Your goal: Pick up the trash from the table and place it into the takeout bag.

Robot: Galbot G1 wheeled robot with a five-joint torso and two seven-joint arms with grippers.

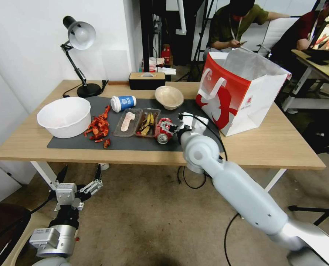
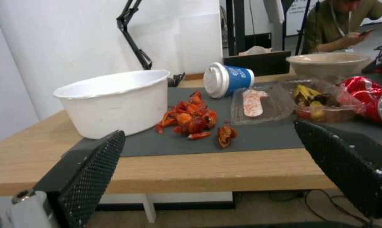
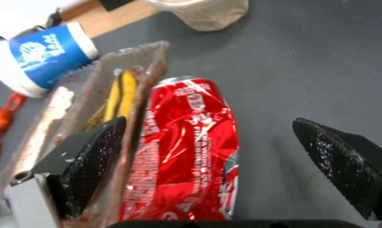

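can [image 3: 186, 148] near the mat's front edge is straddled by the wide-open right gripper [image 3: 208, 164]; the tray [image 3: 115, 104] wall must be cleared before closing.

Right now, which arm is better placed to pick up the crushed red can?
Right. The right gripper hangs open astride the crushed red can on the mat, near the takeout bag. The left gripper waits open below the table edge.
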